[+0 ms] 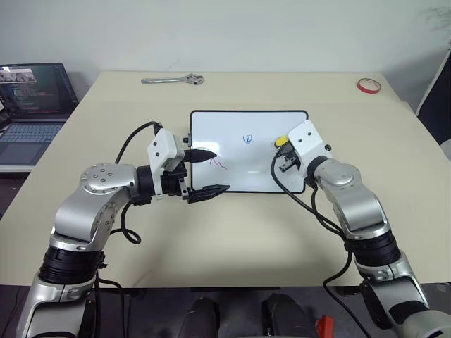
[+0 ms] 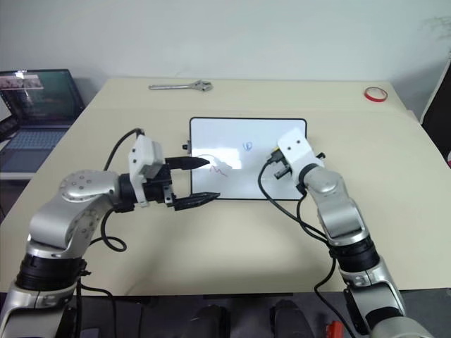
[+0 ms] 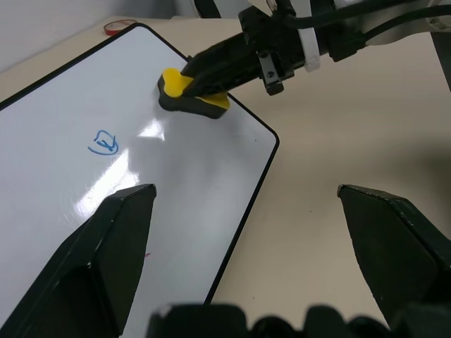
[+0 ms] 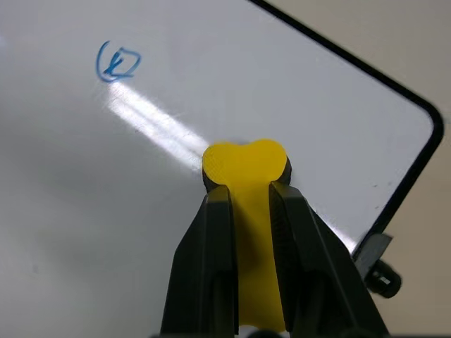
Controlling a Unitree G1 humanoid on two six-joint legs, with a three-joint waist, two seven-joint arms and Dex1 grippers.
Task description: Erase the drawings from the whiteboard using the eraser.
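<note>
Yellow-topped eraser [image 3: 192, 94] sits pinched in our right gripper [image 4: 248, 201] on the whiteboard [image 1: 239, 127]'s right side; left gripper [image 1: 204, 172] spread, empty — the unbraced board may slide, missing the drawings [image 1: 248, 139].

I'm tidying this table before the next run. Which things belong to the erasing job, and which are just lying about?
Job:
- whiteboard
- eraser, held in the right gripper
- blue squiggle
- red zigzag

Lying about:
- wrench
- red tape ring
- laptop, beside the table
</note>
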